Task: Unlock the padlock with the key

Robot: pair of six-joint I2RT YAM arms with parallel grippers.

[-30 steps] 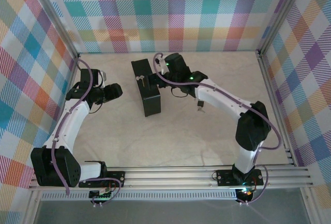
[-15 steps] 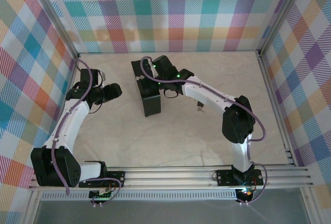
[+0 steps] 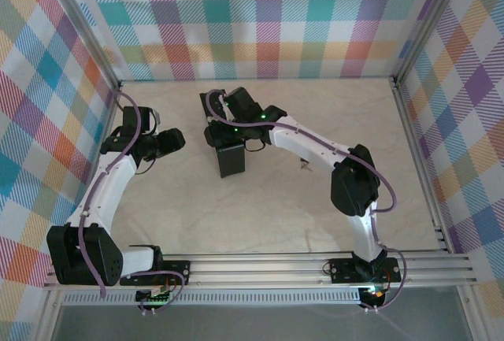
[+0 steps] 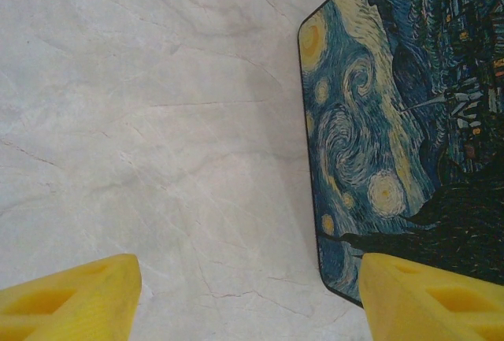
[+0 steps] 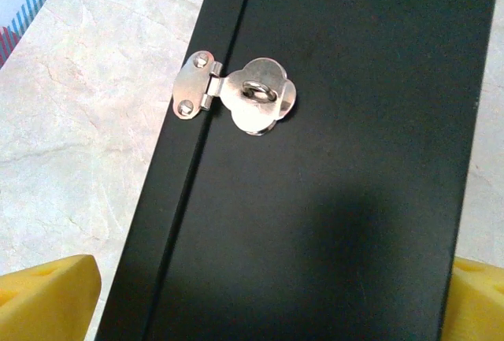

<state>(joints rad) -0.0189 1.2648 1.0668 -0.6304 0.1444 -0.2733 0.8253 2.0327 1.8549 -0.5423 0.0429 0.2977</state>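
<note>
My right gripper (image 5: 260, 309) (image 3: 216, 135) hangs open above the side of the black box (image 5: 331, 183) (image 3: 230, 160), one yellow fingertip (image 5: 47, 294) off each side of it. On that side a silver hasp (image 5: 236, 97) lies shut over its staple, with no padlock through it. A tiny dark, silvery item (image 3: 303, 166) lies on the table right of the box; it is too small to tell whether it is the padlock or the key. My left gripper (image 4: 252, 305) (image 3: 175, 140) is open over bare table left of the box's starry-night lid (image 4: 394, 120).
The marble-patterned tabletop (image 3: 260, 215) is fenced by checked walls and metal rails (image 3: 417, 160). The right arm's links stretch from the near right across to the box.
The right arm has swung left, bringing its gripper from the box's right side to above the box. The left arm has stayed where it was.
</note>
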